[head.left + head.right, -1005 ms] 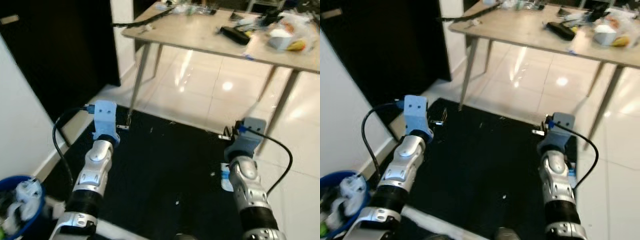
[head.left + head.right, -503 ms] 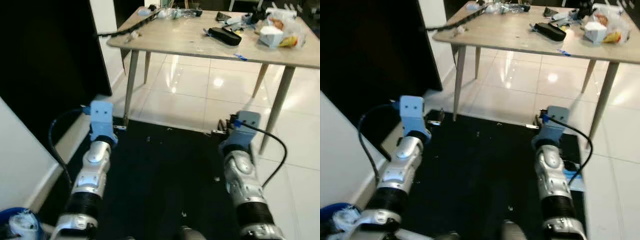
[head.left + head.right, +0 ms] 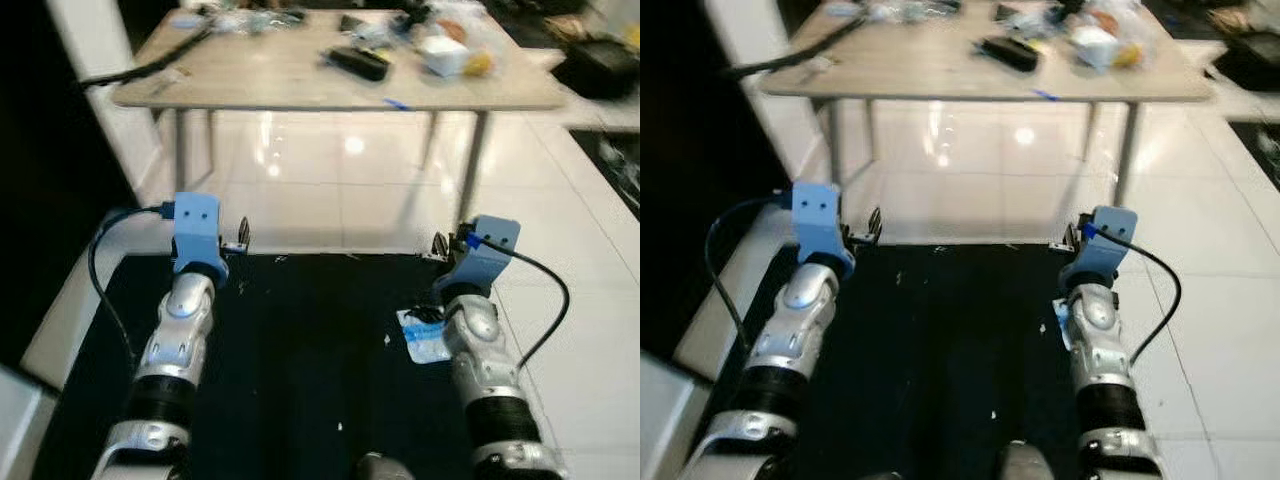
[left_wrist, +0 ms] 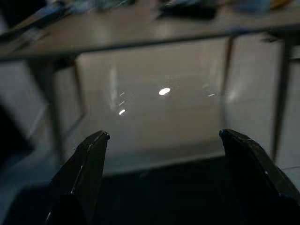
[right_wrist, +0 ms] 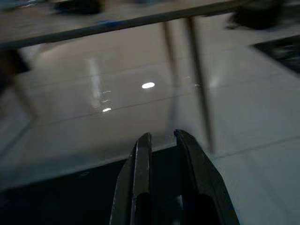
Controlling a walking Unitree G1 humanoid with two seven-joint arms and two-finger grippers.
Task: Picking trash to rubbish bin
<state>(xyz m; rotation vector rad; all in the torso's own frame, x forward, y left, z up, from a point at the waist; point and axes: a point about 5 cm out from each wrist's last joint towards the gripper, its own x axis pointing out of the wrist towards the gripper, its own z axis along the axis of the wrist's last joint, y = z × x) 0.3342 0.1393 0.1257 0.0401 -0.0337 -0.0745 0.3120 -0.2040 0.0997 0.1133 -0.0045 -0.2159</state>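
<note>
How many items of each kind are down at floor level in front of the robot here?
Black mat: 1
Blue-and-white wrapper, on the mat beside the right arm: 1
Small white scraps on the mat: 2, as far as I can make out
Total: 4

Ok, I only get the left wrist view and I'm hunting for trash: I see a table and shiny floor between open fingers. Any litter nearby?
Observer: Yes, a blue-and-white wrapper lies on the black mat, right beside the right forearm.
Operator: Is the right gripper on it?
Observer: No. The right gripper is held out beyond it, pointing toward the table, fingers nearly together with nothing between them.
Operator: And which side of my left gripper is the wrapper?
Observer: To the robot's right of the left gripper, across the mat.
</note>
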